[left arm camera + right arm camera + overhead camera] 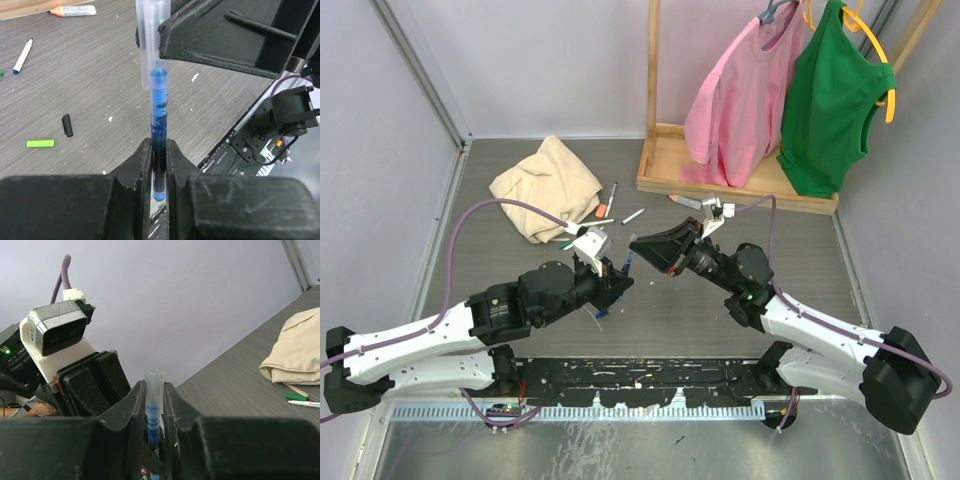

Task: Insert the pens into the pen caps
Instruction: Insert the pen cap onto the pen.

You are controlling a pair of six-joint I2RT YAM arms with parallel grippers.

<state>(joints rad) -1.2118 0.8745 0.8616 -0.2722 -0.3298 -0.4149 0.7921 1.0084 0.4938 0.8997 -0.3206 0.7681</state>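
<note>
**Left wrist view: blue pen meeting a clear cap in mid-air**

The blue pen (159, 115) is held off the table (75, 100), with its tip already inside the mouth of the clear cap (146, 45). To seat it well, keep pen and cap on one line and press straight along the barrel. A sideways lean would likely bind the cap or let the thin barrel slip.

The left gripper (159, 150) is clamped narrowly on the pen's lower barrel. The right gripper (153, 387) is closed on the cap. A green cap (40, 143) and a black cap (67, 125) lie loose on the table.
</note>
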